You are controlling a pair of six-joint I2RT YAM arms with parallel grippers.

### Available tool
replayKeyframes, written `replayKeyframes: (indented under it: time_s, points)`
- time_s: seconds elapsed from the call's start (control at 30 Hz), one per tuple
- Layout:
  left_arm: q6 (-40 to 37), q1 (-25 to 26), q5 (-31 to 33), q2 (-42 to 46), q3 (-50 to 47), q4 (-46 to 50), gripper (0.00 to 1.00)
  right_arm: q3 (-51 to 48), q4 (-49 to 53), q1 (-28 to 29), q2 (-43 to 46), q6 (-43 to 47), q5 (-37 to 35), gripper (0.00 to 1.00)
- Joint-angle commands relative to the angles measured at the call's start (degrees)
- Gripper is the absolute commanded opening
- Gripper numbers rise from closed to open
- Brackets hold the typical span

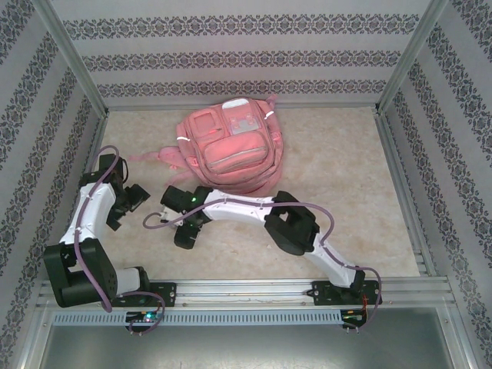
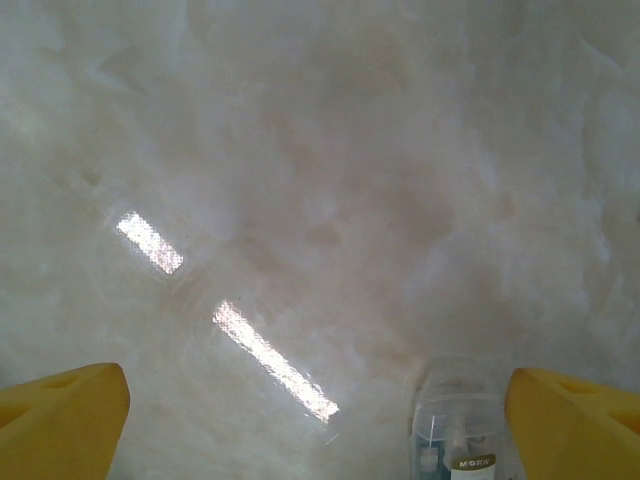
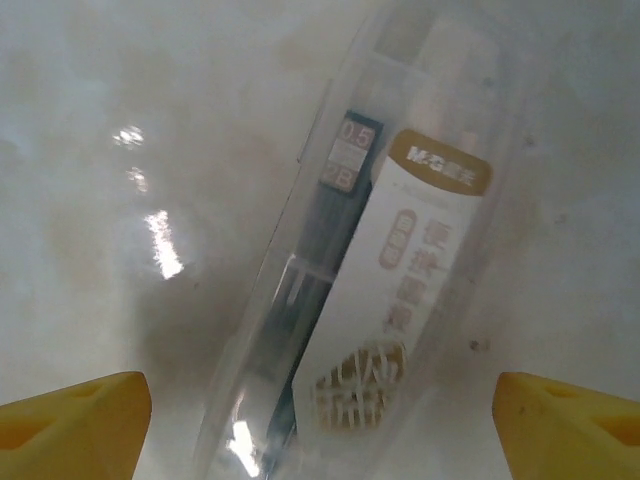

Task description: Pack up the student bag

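- The student bag [image 1: 231, 150] lies flat on the tabletop [image 2: 300, 150], just beyond the right claw [image 3: 320, 415], close enough for loading.
- A clear lead-refill packet [image 3: 370, 270] lies untouched between that claw's wide-spread jaws, probably lined up for pickup.
- The left claw [image 2: 320, 415] is released too, with the packet's end beside one finger.

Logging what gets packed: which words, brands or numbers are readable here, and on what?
"M&G": tan tab on the white card inside the clear plastic stationery pack, right wrist view.
"0.5": dark tube in that pack.
"2B": just below, same tube, slightly blurred.
Too blurred to read: Chinese characters down the white card.
Too small to read: tan label on the clear plastic case, left wrist view.
No readable text: pink fabric backpack.
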State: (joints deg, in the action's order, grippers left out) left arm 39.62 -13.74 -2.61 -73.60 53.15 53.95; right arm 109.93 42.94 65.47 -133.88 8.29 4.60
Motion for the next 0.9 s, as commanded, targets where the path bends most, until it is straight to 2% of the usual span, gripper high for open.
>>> replayKeyframes:
  time_s: [0.0,0.07,0.13,0.2,0.27,0.4,0.5,0.7,0.87]
  points:
    - [-3.3,-0.6,-1.5,0.2,0.4,-1.6,0.96,2.1,4.5,0.7,-2.1,1.6,-4.5,0.86]
    - [-4.3,-0.7,-2.7,0.7,0.7,-2.2,0.96,1.6,4.6,0.7,-2.7,1.9,-5.1,0.81]
    - [-6.2,-0.7,-4.8,1.5,0.9,-3.4,0.96,0.4,4.2,0.6,-3.0,2.1,-6.3,0.71]
    - [-8.4,-0.7,-7.4,2.4,1.1,-4.8,0.96,-0.7,3.5,0.4,-2.6,1.6,-7.2,0.67]
    - [-10.7,-0.7,-10.5,3.8,1.4,-6.3,0.98,-1.6,2.7,-0.1,-1.2,0.9,-6.9,0.58]
    - [-15.2,-0.6,-20.7,7.6,1.0,-12.9,1.00,-5.0,0.2,-0.8,3.9,-1.4,-5.8,0.49]
    - [-17.5,0.6,-26.3,7.6,2.6,-15.9,1.00,-10.3,-2.6,-2.2,10.3,-4.8,-4.7,0.48]
    - [-24.0,10.8,-25.0,4.5,7.2,-20.0,1.00,-27.2,-8.6,-8.5,28.0,-11.4,-3.2,0.46]
    - [-34.1,24.0,-20.8,-4.0,15.1,-19.7,1.00,-41.4,-9.7,-18.0,44.2,-14.6,-3.3,0.47]
